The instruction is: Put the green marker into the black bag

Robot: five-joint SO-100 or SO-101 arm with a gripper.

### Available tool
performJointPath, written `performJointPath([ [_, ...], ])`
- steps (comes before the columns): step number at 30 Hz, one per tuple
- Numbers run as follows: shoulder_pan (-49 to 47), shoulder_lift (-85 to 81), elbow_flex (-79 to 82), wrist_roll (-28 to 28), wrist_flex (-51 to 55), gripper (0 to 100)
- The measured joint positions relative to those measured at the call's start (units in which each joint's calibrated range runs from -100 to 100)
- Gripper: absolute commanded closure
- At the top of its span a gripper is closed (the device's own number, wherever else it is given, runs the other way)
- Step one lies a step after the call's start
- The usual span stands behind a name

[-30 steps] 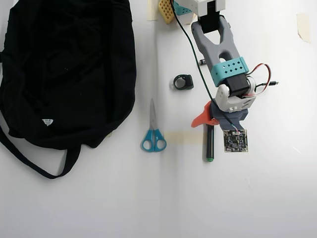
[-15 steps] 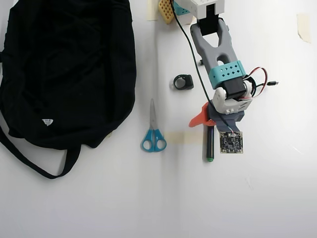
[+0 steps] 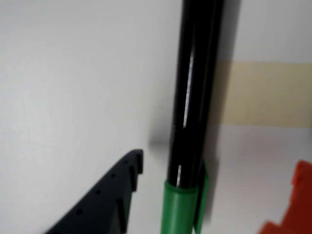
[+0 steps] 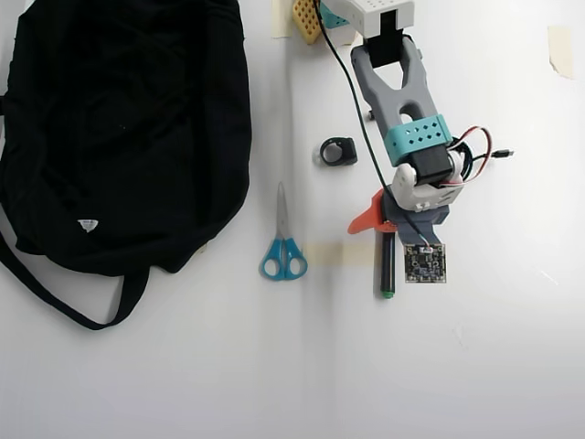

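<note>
Your gripper (image 4: 388, 240) sits right over the green marker (image 4: 388, 265) in the overhead view, jaws spread, one finger each side of the barrel, nothing pinched yet as far as the wrist view shows. In the wrist view the marker (image 3: 192, 97) runs top to bottom through the middle of frame: glossy black barrel up top, green cap w/ clip at the bottom edge. Dark finger (image 3: 105, 200) is at lower left w/ a visible gap of white table (image 3: 68, 87) between its tip and the barrel; orange finger (image 3: 295, 204) is at lower right, also clear of the marker. A tan tape strip (image 3: 265, 92) lies on the table behind the barrel on the right. Overhead: marker lies flat on the table (image 4: 475, 366), roughly vertical in frame, small green end pointing to the bottom, upper part hidden under the gripper. Black bag (image 4: 119, 128) is at upper left, well apart from the marker, lying flat w/ a strap looping out at its lower edge and a small white label (image 4: 87, 224) on it. Blue-handled scissors (image 4: 282, 238) lie between bag and marker, closed, blades pointing up. A small black ring-shaped part (image 4: 337, 151) sits above the scissors, near the arm (image 4: 399, 101).
</note>
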Motion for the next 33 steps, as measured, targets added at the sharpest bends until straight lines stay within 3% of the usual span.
performJointPath([
  [27, 0.0, 1.58, -0.08, 0.0, -2.4, 62],
  [33, 0.0, 1.58, -0.08, 0.0, -2.4, 70],
])
